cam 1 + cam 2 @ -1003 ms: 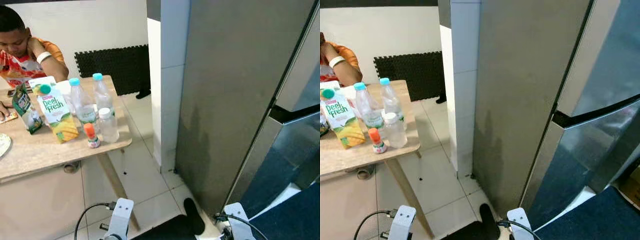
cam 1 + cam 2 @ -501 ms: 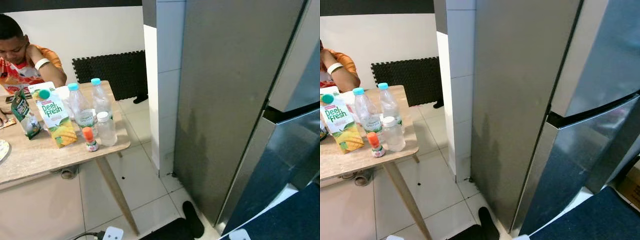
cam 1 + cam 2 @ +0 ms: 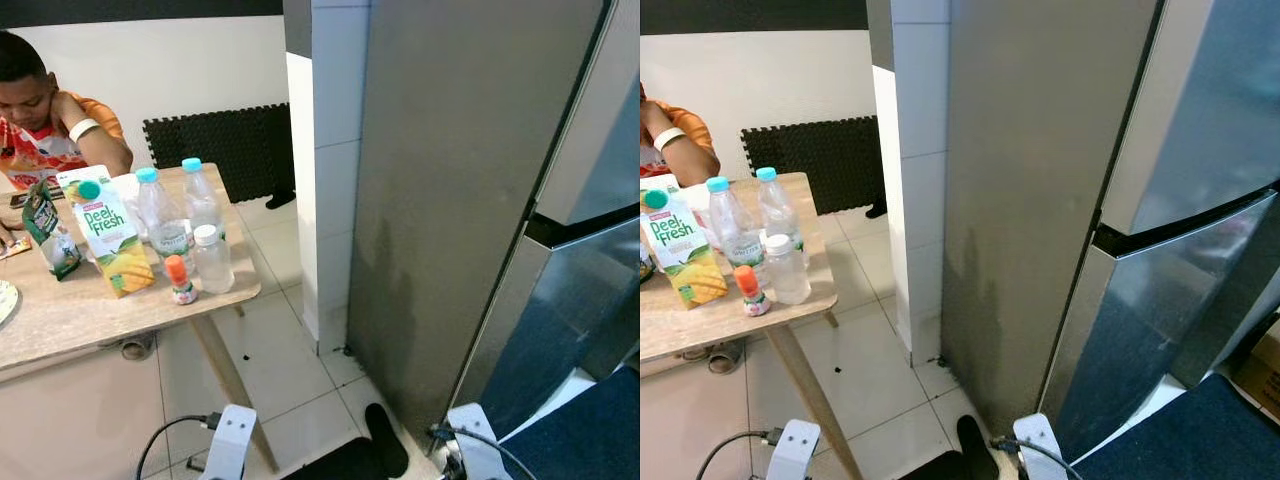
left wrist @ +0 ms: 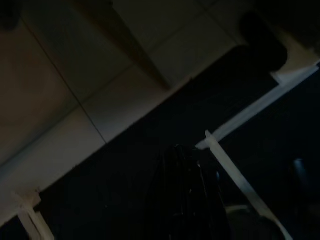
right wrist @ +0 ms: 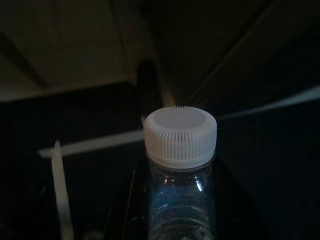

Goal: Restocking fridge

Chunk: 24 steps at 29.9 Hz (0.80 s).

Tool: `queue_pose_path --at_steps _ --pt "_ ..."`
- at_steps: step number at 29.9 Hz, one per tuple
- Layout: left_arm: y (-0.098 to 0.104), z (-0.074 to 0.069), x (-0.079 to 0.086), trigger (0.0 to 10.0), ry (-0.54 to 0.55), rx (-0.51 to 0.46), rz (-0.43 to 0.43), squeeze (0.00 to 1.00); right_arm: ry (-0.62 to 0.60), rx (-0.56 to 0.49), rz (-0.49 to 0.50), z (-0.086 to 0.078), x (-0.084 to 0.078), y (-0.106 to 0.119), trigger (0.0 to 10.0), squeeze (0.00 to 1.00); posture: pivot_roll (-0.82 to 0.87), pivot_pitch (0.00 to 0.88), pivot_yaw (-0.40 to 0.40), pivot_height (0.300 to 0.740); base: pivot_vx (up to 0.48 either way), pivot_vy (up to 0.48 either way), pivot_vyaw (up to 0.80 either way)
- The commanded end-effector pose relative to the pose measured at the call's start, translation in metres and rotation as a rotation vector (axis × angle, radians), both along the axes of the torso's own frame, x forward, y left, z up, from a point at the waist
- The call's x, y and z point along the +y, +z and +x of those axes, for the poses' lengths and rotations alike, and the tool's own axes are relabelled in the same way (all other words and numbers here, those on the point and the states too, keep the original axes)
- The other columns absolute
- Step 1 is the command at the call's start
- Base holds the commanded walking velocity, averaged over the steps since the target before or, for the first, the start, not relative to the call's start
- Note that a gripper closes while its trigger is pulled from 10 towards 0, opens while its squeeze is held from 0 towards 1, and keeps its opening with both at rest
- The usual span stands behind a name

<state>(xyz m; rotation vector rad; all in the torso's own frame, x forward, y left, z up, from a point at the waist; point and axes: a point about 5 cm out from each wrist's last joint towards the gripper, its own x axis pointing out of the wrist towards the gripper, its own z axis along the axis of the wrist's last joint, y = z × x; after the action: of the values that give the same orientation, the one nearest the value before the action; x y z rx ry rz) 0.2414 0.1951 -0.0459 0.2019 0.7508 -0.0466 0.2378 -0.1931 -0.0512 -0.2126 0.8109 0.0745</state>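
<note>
My right gripper (image 5: 172,210) has its jaws closed around a clear water bottle (image 5: 180,200), white cap (image 5: 180,135) uppermost, carried low beside the shut fridge (image 3: 470,200). Judged: rigid cap, thin crushable slippery walls; hold mid-body. Left gripper (image 4: 185,200) idle; jaw state undeterminable.

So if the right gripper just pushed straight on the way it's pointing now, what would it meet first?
Probably the floor. The right gripper holds a white-capped bottle and points down at the dark mat and pale tiles; the bottle's base or the fingertips would likely touch first. The view is dim, so depth is unclear.
</note>
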Motion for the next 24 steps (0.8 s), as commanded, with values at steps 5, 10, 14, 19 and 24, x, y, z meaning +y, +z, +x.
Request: queue_pose_path --at_steps 5,10,14,19,24 --pt "-0.009 -0.013 -0.002 10.0 0.011 0.039 -0.012 0.0 -0.009 0.04 -0.012 -0.017 -0.005 -0.01 10.0 0.0 -0.01 0.077 0.001 0.74 0.0 0.0 0.0" --pt "-0.009 -0.012 -0.005 10.0 -0.006 0.031 -0.027 0.0 -0.022 0.042 -0.001 -0.019 -0.003 -0.011 10.0 0.0 -0.02 0.076 0.008 0.74 0.0 0.0 0.0" --pt "-0.009 -0.011 -0.008 10.0 -0.015 0.047 -0.018 0.0 -0.019 0.054 0.003 -0.024 0.003 -0.015 10.0 0.0 -0.01 0.072 0.012 0.74 0.0 0.0 0.0" --pt "-0.01 -0.011 -0.011 10.0 -0.02 0.047 -0.019 0.0 -0.009 0.074 0.005 -0.031 0.006 -0.02 10.0 0.0 0.0 0.06 0.003 0.74 0.0 0.0 0.0" --pt "-0.011 -0.012 -0.012 10.0 -0.023 0.048 -0.018 0.0 -0.002 0.082 0.001 -0.035 0.008 -0.022 10.0 0.0 0.01 0.051 0.004 0.74 0.0 0.0 0.0"
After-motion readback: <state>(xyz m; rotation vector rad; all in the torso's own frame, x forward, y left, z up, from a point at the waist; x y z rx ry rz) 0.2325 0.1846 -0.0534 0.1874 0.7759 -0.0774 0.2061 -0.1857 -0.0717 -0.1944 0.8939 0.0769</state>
